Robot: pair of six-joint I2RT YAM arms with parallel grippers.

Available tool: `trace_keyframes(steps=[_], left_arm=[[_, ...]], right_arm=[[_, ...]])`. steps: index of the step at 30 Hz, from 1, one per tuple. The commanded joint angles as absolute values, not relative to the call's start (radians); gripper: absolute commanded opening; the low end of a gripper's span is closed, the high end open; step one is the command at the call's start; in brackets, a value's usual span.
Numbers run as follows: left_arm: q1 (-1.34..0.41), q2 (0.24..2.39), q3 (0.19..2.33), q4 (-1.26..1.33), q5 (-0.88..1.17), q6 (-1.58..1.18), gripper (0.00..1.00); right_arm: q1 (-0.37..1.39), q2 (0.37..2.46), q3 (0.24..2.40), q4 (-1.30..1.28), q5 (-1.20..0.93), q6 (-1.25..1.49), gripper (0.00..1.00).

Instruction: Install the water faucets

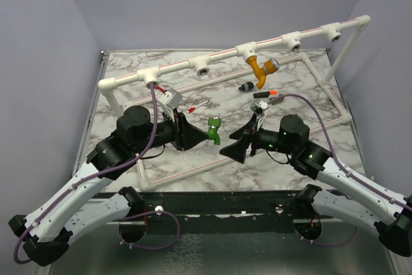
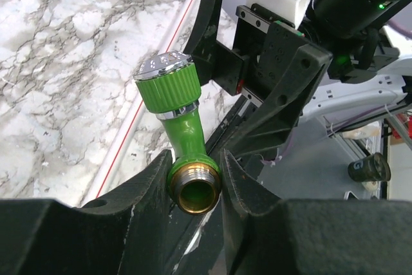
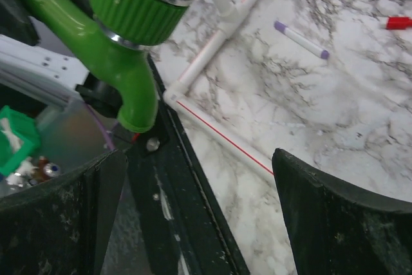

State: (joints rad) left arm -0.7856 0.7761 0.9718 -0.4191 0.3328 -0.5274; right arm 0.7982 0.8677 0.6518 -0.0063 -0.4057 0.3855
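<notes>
My left gripper [image 1: 205, 136] is shut on the green faucet [image 1: 214, 130] and holds it above the table's middle. In the left wrist view the jaws pinch its threaded brass end [image 2: 195, 188], and its silvery knob [image 2: 164, 64] points away from me. My right gripper [image 1: 235, 147] is open and empty just right of the green faucet, facing it; the faucet shows at the top left of the right wrist view [image 3: 122, 43]. The mustard-orange faucet [image 1: 261, 69] hangs from a T-socket of the white red-striped pipe frame [image 1: 219, 59] at the back.
The pipe frame's lower rails [image 1: 193, 170] lie on the marble table. A purple pen [image 3: 301, 40] and a red pen [image 3: 398, 22] lie on the marble. Small black and orange parts [image 1: 265, 93] lie near the orange faucet. Several open T-sockets [image 1: 203, 69] line the raised pipe.
</notes>
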Motion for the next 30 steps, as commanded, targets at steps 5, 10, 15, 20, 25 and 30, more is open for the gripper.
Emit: trace_keyframes(steps=[5,10,15,20,25,30], left_arm=[[-0.787,0.743,0.912,-0.129,0.433,-0.59,0.0],[-0.787,0.726,0.875,-0.006,0.484,-0.629,0.0],[-0.786,0.704,0.861,0.088,0.498,-0.646,0.0],[-0.787,0.707,0.861,0.155,0.526,-0.648,0.0],[-0.787,0.709,0.858,0.197,0.542,-0.626,0.0],[-0.787,0.727,0.865,0.219,0.565,-0.61,0.0]], right_arm=[[0.74,0.825,0.592,0.344,-0.613,0.699,1.0],[0.729,0.839,0.573,0.543,-0.638,0.839,0.99],[0.729,0.861,0.597,0.605,-0.652,0.897,0.93],[0.729,0.87,0.599,0.701,-0.65,0.955,0.85],[0.729,0.87,0.625,0.726,-0.647,0.967,0.81],[0.729,0.874,0.657,0.721,-0.649,0.966,0.77]])
